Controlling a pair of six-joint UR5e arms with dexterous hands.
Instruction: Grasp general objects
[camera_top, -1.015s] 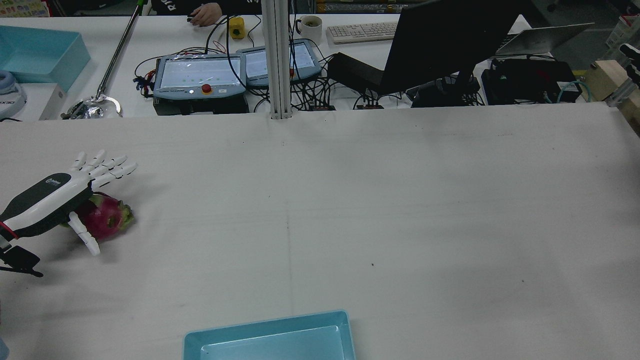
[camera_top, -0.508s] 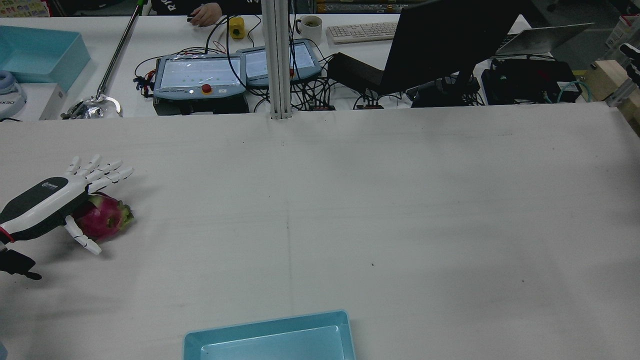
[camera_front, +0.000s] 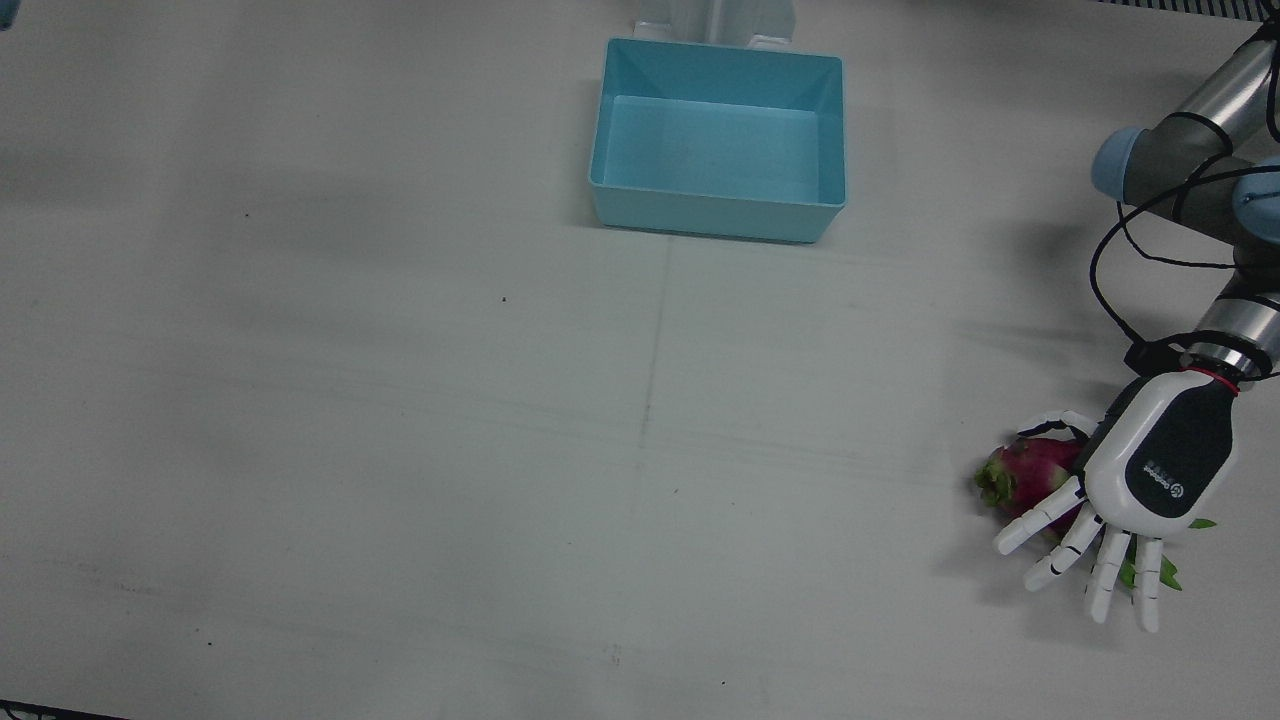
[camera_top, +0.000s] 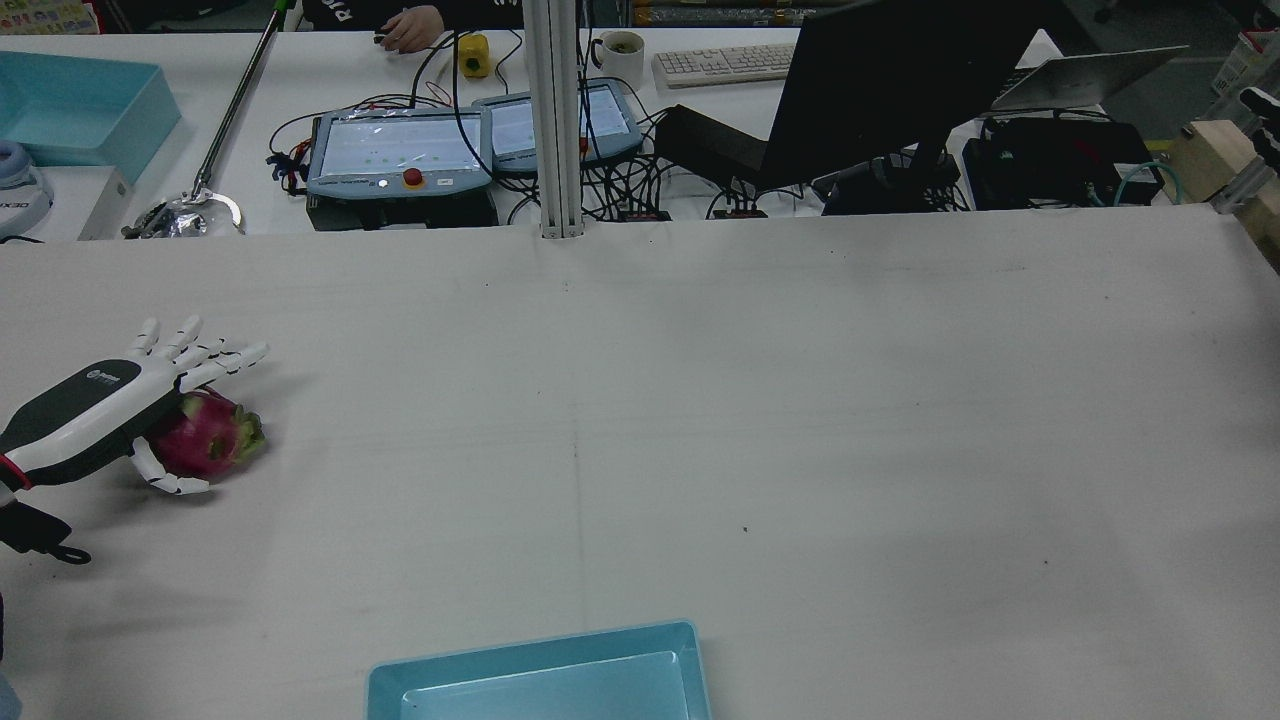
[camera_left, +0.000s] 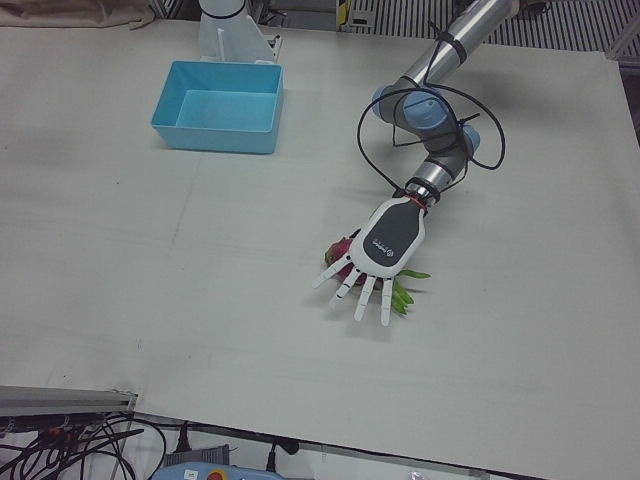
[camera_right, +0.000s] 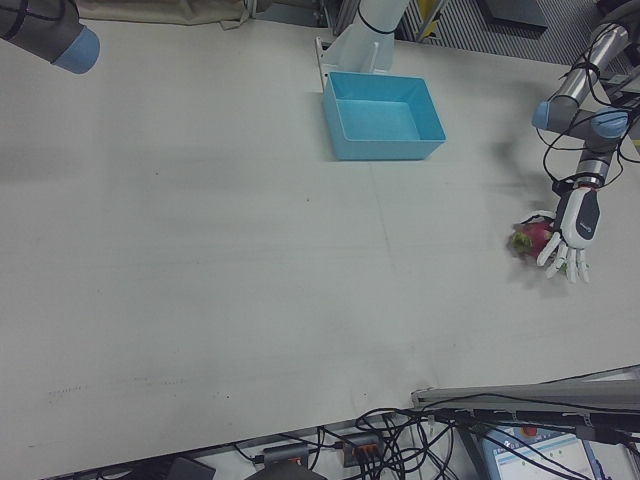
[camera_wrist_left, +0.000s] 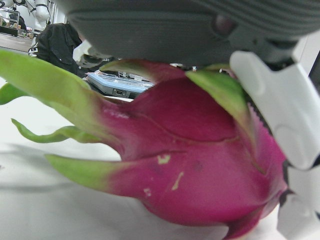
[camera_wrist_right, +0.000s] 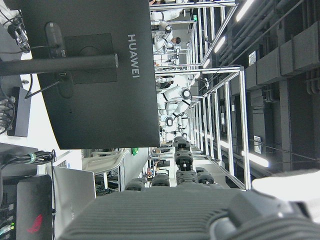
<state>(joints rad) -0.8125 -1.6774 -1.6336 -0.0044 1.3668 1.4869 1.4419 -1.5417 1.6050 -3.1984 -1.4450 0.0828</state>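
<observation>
Left hand over the dragon fruit

The left hand (camera_front: 1130, 490) lies palm-down on the dragon fruit (camera_front: 1030, 473) at the surface's (camera_front: 400, 400) left edge, fingers spread, thumb curling round; nearer the robot sits the blue bin (camera_front: 718, 140).

Empty light-blue bin (camera_front: 718, 72) set on the white table (camera_front: 400, 400), two teach pendants (camera_top: 400, 155), black monitor (camera_top: 890, 80), keyboard (camera_top: 722, 63), mug (camera_top: 622, 52), a person's hand (camera_top: 408, 28) seen beyond
</observation>
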